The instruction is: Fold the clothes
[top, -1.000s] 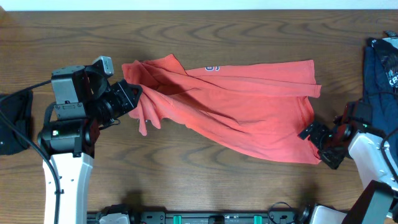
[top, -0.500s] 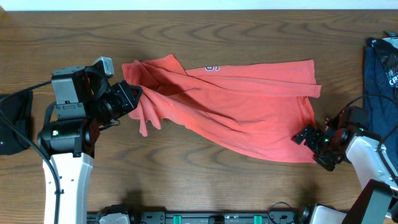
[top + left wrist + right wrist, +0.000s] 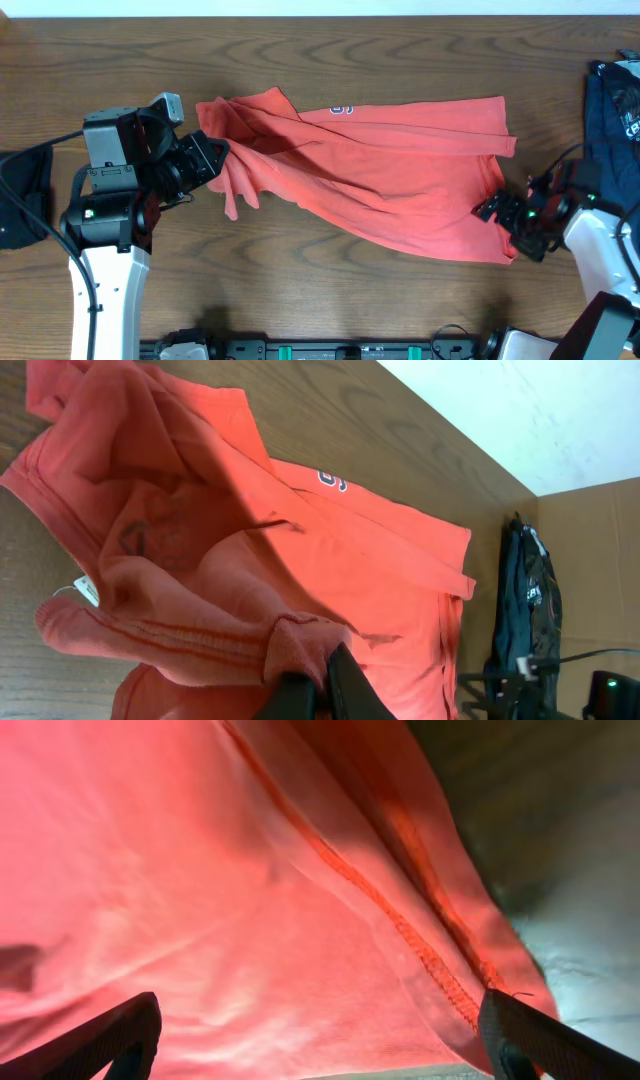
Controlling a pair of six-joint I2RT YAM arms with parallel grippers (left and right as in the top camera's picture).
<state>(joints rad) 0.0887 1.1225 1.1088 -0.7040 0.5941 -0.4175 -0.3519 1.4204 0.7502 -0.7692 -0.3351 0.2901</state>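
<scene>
The coral-red T-shirt lies crumpled across the middle of the table, with part of its chest lettering showing at the far edge. My left gripper is shut on a bunched fold at the shirt's left end. The pinched cloth sits between its black fingertips, and the white neck label hangs nearby. My right gripper is open at the shirt's lower right corner. In the right wrist view its fingers stand wide apart over the stitched hem.
A navy printed shirt lies at the table's right edge, just behind the right arm. A small black garment sits at the left edge beside the left arm. Bare wood shows along the front and back of the table.
My right gripper has moved left and slightly away from the front edge, onto the shirt's lower right corner. The left gripper and its held fold have not moved.
</scene>
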